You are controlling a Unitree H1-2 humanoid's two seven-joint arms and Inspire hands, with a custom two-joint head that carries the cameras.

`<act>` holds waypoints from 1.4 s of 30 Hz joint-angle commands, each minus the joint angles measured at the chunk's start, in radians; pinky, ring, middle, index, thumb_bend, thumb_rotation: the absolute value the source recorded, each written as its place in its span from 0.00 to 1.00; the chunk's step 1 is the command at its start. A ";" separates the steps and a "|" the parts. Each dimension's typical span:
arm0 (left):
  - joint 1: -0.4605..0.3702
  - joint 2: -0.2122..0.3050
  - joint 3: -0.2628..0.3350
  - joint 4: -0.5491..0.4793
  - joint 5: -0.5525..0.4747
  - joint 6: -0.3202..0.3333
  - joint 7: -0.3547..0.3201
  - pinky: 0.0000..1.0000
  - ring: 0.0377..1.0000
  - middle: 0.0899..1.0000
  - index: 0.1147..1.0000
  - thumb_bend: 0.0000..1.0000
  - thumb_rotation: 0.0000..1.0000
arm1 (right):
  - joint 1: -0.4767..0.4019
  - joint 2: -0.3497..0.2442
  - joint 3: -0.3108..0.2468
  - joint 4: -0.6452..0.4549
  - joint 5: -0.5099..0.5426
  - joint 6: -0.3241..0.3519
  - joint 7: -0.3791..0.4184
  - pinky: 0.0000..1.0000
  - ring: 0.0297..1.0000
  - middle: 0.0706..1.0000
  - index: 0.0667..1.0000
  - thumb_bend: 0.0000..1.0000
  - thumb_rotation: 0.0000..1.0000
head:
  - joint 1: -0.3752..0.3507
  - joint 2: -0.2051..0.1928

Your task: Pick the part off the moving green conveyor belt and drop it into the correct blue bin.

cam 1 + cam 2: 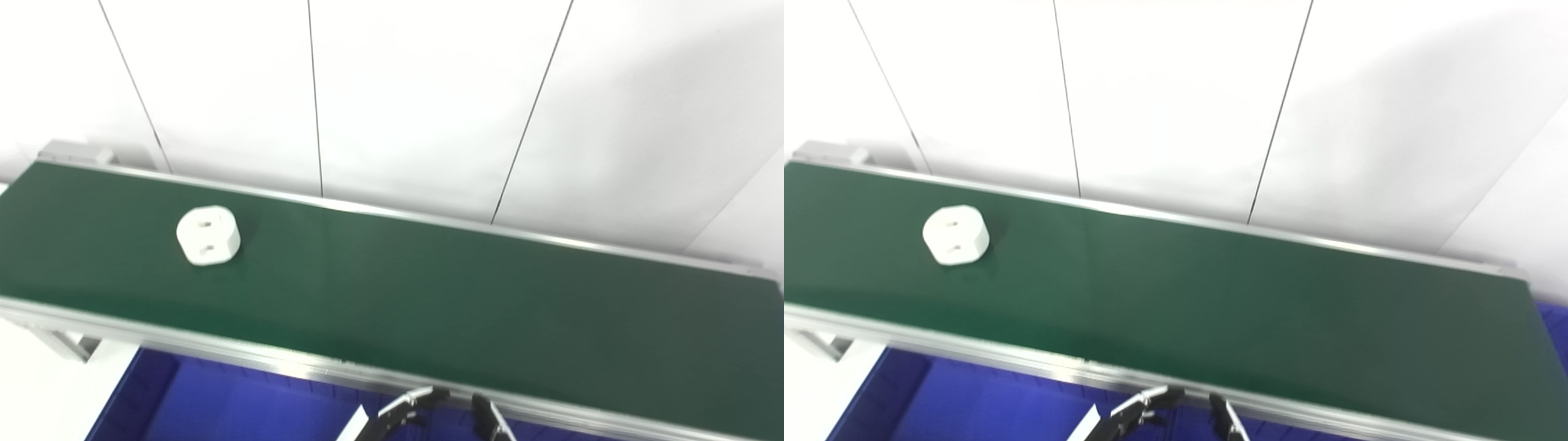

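A white rounded part (208, 235) with two small slots on top lies on the green conveyor belt (429, 294), toward its left end. It also shows in the right eye view (956, 234). My left hand (450, 410) comes up at the bottom edge, in front of the belt's near rail and far right of the part. Only its dark fingertips (422, 398) and thumb show. They are spread apart with nothing between them. My right hand is not in view.
A blue bin (184, 398) sits below the belt's near rail at the bottom left. A bit of another blue bin (1557, 318) shows past the belt's right end. White wall panels stand behind the belt. A metal frame leg (67, 343) is at lower left.
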 commanded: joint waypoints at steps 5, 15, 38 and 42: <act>-0.037 0.023 -0.053 0.009 0.015 -0.038 0.081 0.70 0.80 0.82 0.77 0.89 0.92 | -0.014 -0.011 0.001 -0.049 -0.004 -0.042 -0.009 0.95 0.98 0.98 0.98 0.95 1.00 | 0.001 -0.018; -0.066 0.044 -0.096 0.008 0.018 -0.038 0.130 0.68 0.79 0.81 0.77 0.88 0.92 | -0.015 -0.002 -0.024 -0.044 0.024 -0.042 0.009 0.96 0.99 0.97 0.96 0.95 0.99 | 0.015 -0.026; -0.143 0.103 0.315 -0.385 -0.012 -0.025 -0.082 0.77 0.84 0.85 0.83 0.97 0.89 | -0.005 0.045 -0.049 -0.068 0.044 -0.042 0.047 1.00 1.00 0.99 0.98 0.96 0.99 | 0.049 -0.020; -0.218 0.127 0.431 -0.360 0.007 0.015 -0.163 0.85 0.89 0.88 0.89 0.90 0.84 | -0.013 0.049 -0.049 -0.063 0.044 -0.042 0.056 1.00 1.00 0.99 0.99 0.96 0.98 | 0.061 -0.025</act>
